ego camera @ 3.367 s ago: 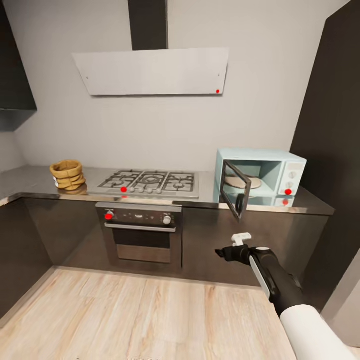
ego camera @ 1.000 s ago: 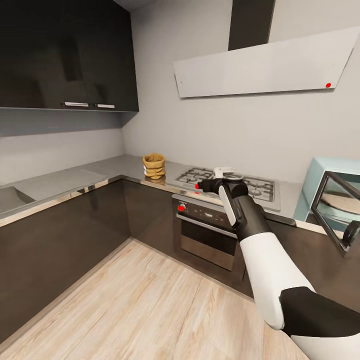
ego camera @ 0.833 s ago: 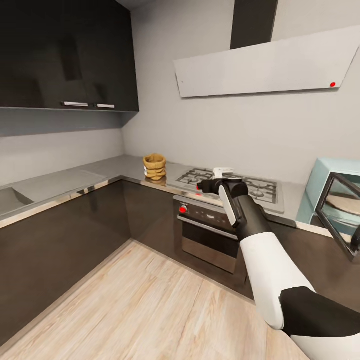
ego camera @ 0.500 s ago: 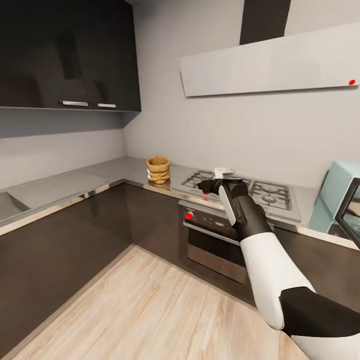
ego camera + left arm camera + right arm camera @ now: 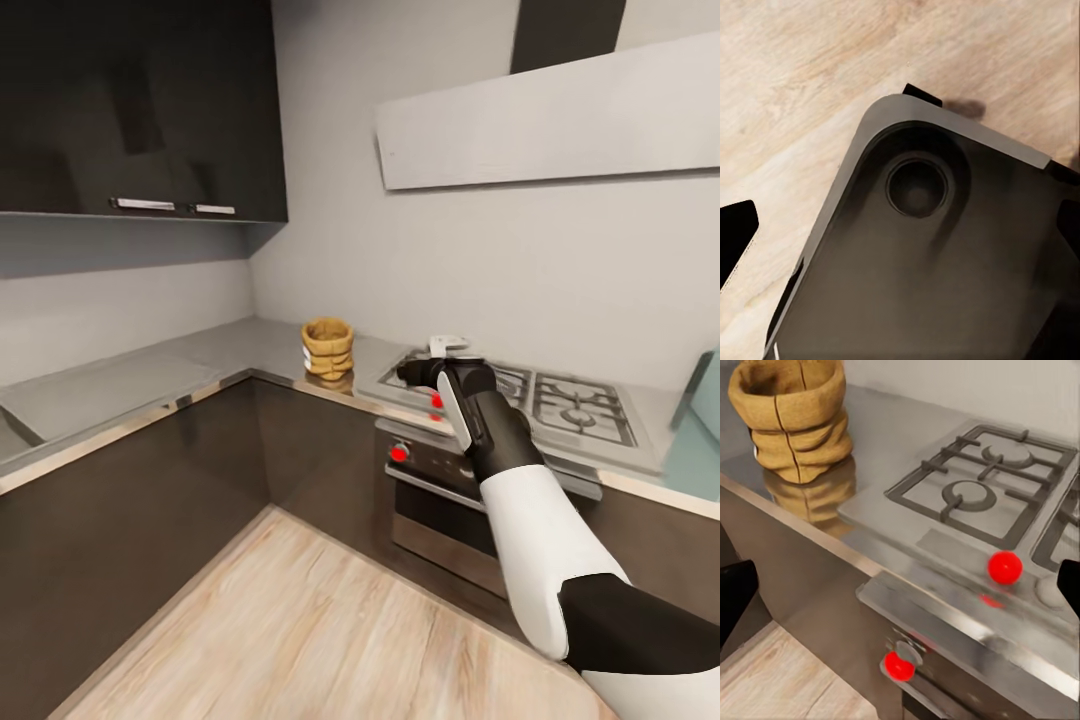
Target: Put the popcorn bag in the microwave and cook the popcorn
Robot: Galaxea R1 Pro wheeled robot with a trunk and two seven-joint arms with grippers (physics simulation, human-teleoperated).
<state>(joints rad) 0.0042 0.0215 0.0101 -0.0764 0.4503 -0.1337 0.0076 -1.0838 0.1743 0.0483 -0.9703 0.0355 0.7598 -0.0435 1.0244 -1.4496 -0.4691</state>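
You've got one popcorn bag (image 5: pixel 328 347) on the countertop (image 5: pixel 120 375), just left of the hob (image 5: pixel 545 395). The view has swung left since earlier, so the microwave (image 5: pixel 700 405) is now cut off. Right pincer (image 5: pixel 425 372) hovers in front of the counter; can't tell its spread.

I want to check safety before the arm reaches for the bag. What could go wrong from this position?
1. The right end effector hangs in front of the gas hob; sweeping toward the popcorn bag could catch its raised grates.
2. The bag is a soft, crumpled sack, so a grip may crush it or tip it.
3. The microwave sits at the head view's right edge, so carrying the bag there means crossing the hob.
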